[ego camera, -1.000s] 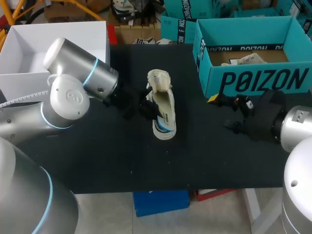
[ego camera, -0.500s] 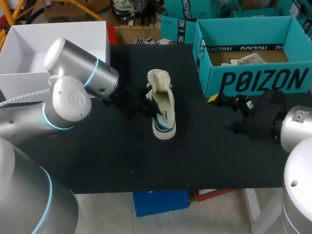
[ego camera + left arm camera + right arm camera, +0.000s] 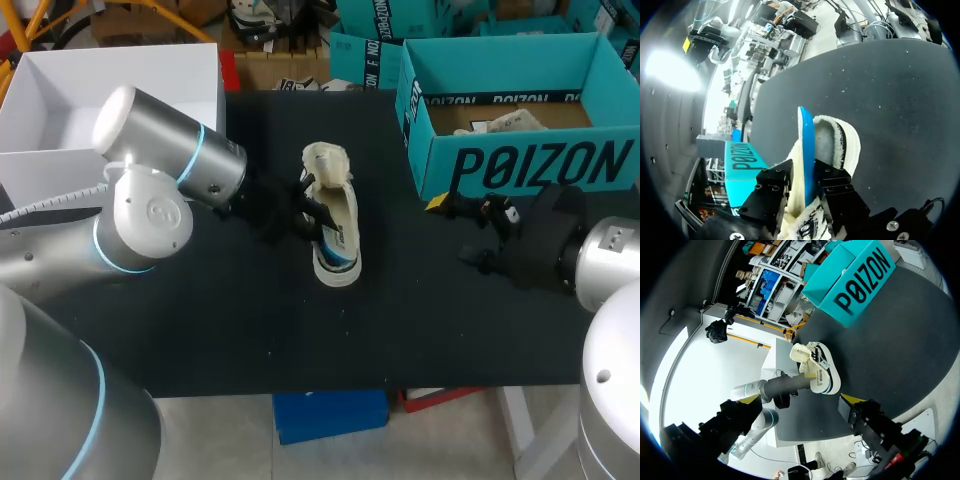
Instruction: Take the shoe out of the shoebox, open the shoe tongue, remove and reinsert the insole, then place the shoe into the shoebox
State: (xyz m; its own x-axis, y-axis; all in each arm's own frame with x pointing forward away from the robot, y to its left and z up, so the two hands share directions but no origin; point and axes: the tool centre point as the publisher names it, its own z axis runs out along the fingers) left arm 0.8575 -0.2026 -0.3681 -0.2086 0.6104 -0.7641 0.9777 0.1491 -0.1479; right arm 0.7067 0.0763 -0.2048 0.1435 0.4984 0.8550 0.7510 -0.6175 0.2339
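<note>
The shoe (image 3: 335, 235) stands upright on the worktop (image 3: 250, 320), near the shoebox (image 3: 540, 165); the left tool (image 3: 804, 170) is opening around the blue insole (image 3: 806, 145); I think the unpinned shoe may drag along; the right tool (image 3: 455, 232) rests released.

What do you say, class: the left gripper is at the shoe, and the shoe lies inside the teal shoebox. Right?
No. The head view shows the shoe on the black table, outside the teal shoebox; the left gripper is at it.
</note>
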